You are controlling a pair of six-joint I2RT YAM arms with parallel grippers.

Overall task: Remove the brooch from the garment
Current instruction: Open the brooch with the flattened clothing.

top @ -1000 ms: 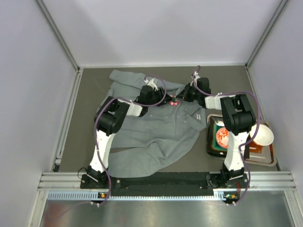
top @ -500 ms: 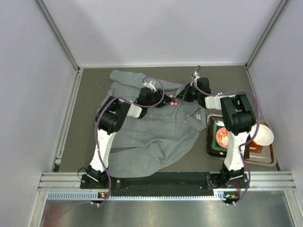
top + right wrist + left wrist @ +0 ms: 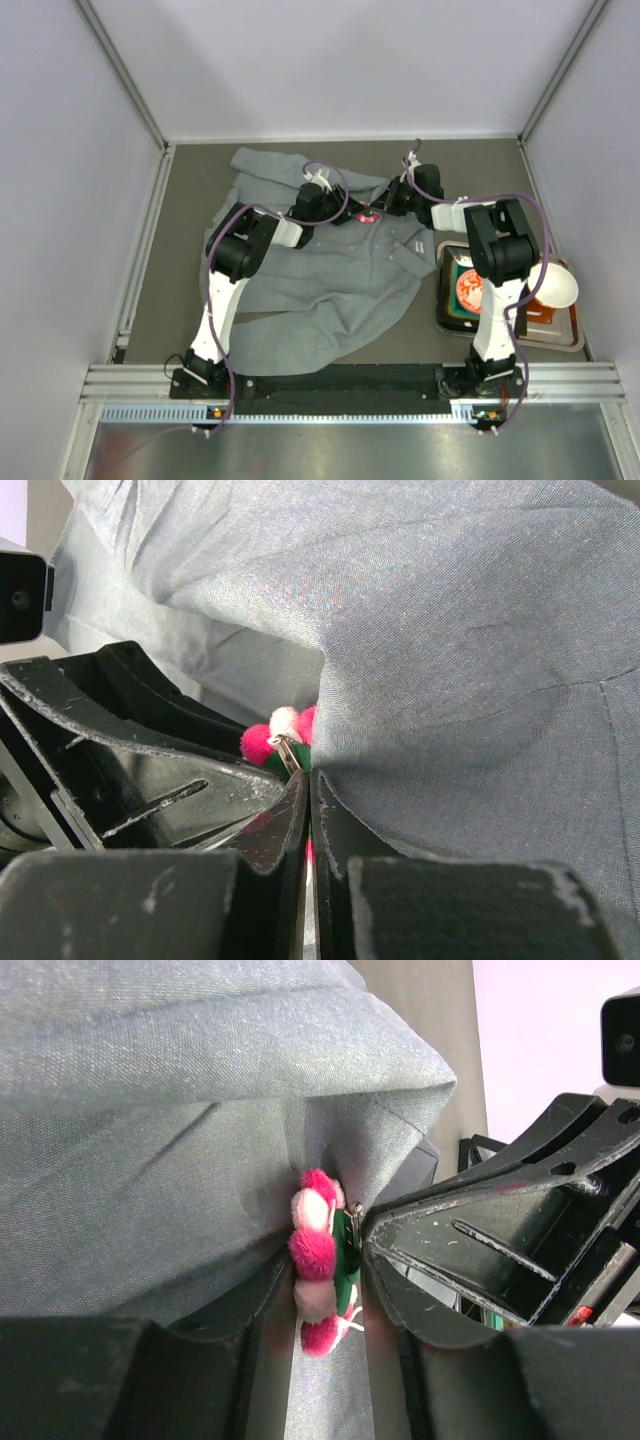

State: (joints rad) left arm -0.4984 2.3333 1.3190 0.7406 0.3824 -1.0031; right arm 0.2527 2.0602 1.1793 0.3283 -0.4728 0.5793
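Pink brooch (image 3: 318, 1270) clasped on the grey garment (image 3: 150, 1160)
Left gripper (image 3: 328, 1252) pinches the flower from both sides; right gripper (image 3: 308, 780) has its jaws pressed together at the fabric fold beside it

Left arm (image 3: 238, 252) and right arm (image 3: 500, 252): black joint housings on white lower links, each trailed by a loose purple cable (image 3: 490, 198) looping from base to wrist. Left gripper (image 3: 325, 1290) and right gripper (image 3: 308, 780): black moulded fingers (image 3: 470, 1250) with ribbed, triangulated webbing. Finger edges are scuffed, with fine pale scratches throughout.
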